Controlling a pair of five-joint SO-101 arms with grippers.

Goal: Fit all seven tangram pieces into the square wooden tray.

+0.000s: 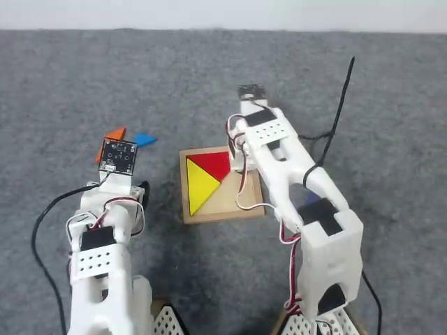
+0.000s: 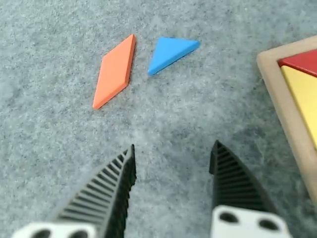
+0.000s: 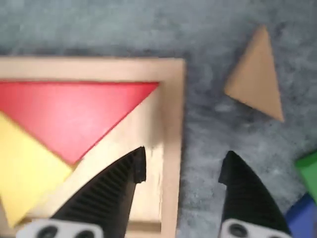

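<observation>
My left fingers (image 2: 119,183) are spread wide with nothing between them, hanging over the grey, felt-like table (image 1: 70,84). Beyond their tips lie an orange slanted piece (image 2: 115,71) and a small blue triangle (image 2: 171,53), side by side with a narrow gap between them. Both sit flat on the table, well apart from the tray (image 1: 223,209).

The square wooden tray lies between my two arms. It holds two pieces: a red triangle (image 1: 213,165) along its far edge and a yellow triangle (image 1: 200,185) along its left edge. The two meet along a slanted side, and the rest of the tray floor is bare wood.

My right fingers (image 3: 114,186) are also wide apart and hold nothing. They straddle the tray's right rim (image 3: 173,124), one finger over the bare wood inside and the other over the table just outside. Past that rim a tan triangle (image 3: 255,77) lies flat on the table, near the tray's far right corner. A green piece (image 3: 309,168) and a dark blue piece (image 3: 302,215) show at the edge of my right wrist view, close together; I cannot tell their shapes.
</observation>
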